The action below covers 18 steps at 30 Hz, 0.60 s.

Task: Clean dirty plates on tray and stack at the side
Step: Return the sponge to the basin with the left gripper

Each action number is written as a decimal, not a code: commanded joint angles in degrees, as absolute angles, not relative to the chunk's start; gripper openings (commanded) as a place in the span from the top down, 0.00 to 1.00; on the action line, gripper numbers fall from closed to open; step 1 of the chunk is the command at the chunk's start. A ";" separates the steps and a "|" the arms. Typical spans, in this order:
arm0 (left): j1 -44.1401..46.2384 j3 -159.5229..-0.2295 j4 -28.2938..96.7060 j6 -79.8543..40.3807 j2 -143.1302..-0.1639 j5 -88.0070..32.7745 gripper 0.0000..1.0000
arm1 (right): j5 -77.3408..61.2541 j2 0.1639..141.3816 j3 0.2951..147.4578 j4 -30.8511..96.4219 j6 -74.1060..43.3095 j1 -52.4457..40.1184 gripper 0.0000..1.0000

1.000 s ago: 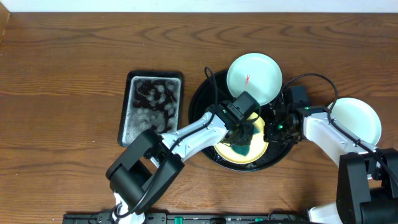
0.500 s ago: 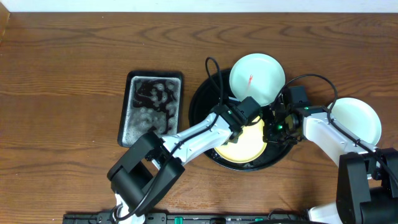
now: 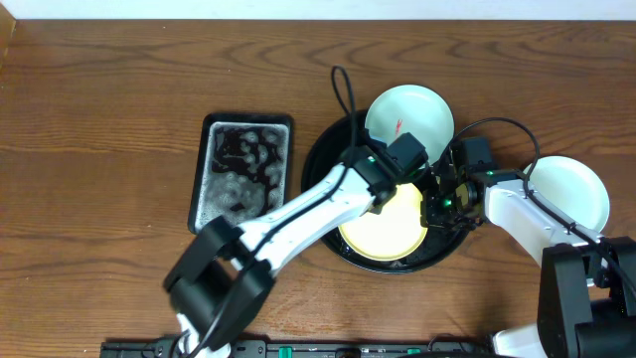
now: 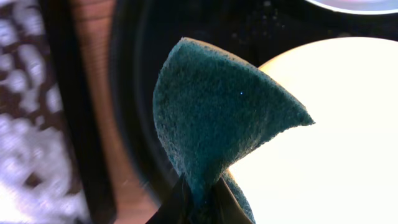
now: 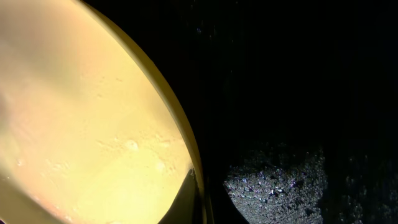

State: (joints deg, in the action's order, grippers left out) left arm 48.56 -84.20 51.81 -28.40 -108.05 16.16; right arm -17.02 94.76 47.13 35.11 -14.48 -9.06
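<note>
Operator: Overhead first. Which step is running?

Observer: Lifting the sponge away, I'm judging. The yellow plate [image 3: 383, 227] is lying in the tray [image 3: 316, 157]. The left gripper [image 3: 402, 167] is hanging over its upper edge, and the right gripper [image 3: 433, 204] is sitting at its right rim. A smeared plate [image 3: 408, 124] is waiting at the tray's far side, and a side plate [image 3: 566, 194] is lying on the table to the right.

Operator: Left wrist?

Observer: The fingers are clamping a green sponge [image 4: 217, 118]. It is curling over the tray floor and overlapping the yellow plate's edge; I can't tell whether it is touching.

Operator: Right wrist?

Observer: The jaws are pinching together on the yellow rim, with wet droplets showing. I'm seeing no red, so the next move is probably returning the sponge to the soapy tray on the left.
</note>
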 commanded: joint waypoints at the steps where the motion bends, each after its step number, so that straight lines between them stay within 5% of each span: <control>1: 44.60 -85.60 56.10 -27.79 -99.26 15.53 0.92 | -11.11 96.01 45.95 35.29 -14.00 -8.71 0.99; 10: 24.56 -83.09 62.33 -20.62 -87.37 8.29 0.92 | -13.63 95.98 45.98 34.85 -11.92 -8.71 0.99; 18: 11.79 -67.16 49.12 -15.84 -87.66 -5.67 0.89 | -12.88 88.92 46.09 35.75 -14.17 -9.23 0.99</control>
State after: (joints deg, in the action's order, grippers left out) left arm 14.41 -72.03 51.53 -19.25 -87.18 2.15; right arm -16.58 93.21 46.63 34.98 -13.45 -9.08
